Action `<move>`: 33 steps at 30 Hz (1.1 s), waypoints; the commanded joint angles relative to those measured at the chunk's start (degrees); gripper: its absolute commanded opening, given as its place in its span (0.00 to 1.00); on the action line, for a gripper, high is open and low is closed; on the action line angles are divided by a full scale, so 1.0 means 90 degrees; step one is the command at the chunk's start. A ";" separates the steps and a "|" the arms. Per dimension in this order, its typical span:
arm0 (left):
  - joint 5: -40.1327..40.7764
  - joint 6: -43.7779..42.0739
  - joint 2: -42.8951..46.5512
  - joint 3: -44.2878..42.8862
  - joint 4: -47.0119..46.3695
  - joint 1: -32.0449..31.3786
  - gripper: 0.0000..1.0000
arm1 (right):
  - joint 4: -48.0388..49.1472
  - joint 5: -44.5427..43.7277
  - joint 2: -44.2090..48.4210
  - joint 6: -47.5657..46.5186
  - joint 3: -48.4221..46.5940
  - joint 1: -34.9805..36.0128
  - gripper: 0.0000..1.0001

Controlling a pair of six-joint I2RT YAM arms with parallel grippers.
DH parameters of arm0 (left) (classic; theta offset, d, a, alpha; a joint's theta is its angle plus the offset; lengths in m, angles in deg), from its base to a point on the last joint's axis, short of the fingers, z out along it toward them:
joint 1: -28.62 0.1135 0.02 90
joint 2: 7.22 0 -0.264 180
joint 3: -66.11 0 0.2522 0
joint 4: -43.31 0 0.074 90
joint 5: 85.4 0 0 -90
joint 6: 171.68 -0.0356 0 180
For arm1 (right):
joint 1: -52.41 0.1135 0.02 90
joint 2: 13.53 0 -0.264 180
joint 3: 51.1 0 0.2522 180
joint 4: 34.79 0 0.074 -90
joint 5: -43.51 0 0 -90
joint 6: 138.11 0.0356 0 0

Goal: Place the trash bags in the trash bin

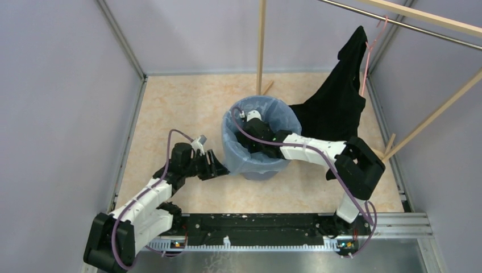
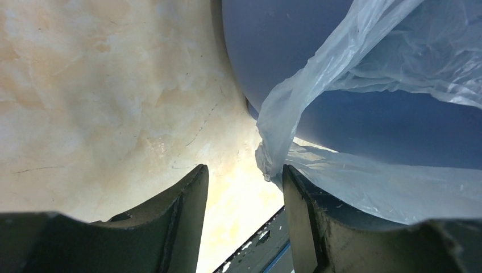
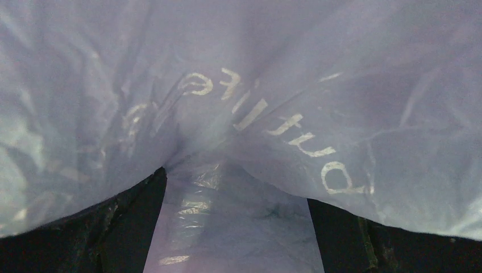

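Observation:
The blue trash bin (image 1: 262,174) stands mid-floor. The light-blue trash bag (image 1: 236,153) lines it and is draped over its rim down the outer wall. My right gripper (image 1: 244,116) reaches down inside the bin. In the right wrist view its jaws (image 3: 236,187) stand wide apart, with lettered bag plastic (image 3: 273,114) lying over and between the fingertips. My left gripper (image 1: 217,166) is open, low beside the bin's left side. In the left wrist view a hanging fold of bag (image 2: 273,153) touches the right finger (image 2: 298,205), next to the bin wall (image 2: 284,45).
A black garment (image 1: 335,108) on a pink hanger hangs from a rail just right of and behind the bin. A wooden post (image 1: 261,45) stands behind the bin, and slanted wooden bars (image 1: 432,114) stand at the right. Grey walls enclose the floor.

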 commanded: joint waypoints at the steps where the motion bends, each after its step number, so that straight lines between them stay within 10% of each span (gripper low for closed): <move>1: 0.0014 -0.0152 0.0128 -0.0322 0.0105 -0.0004 0.58 | 0.0825 -0.0054 -0.0051 0.0199 0.0086 -0.0029 0.91; 19: 0.0853 0.0346 0.2711 -0.0977 0.2275 -0.0008 0.91 | -0.2220 0.0190 0.2266 -0.0335 -0.2266 0.0049 0.99; 33: 0.1508 0.0138 0.3051 -0.3170 0.3420 -0.0012 0.99 | -0.3663 0.0118 0.5527 -0.0727 -0.1060 0.0051 0.99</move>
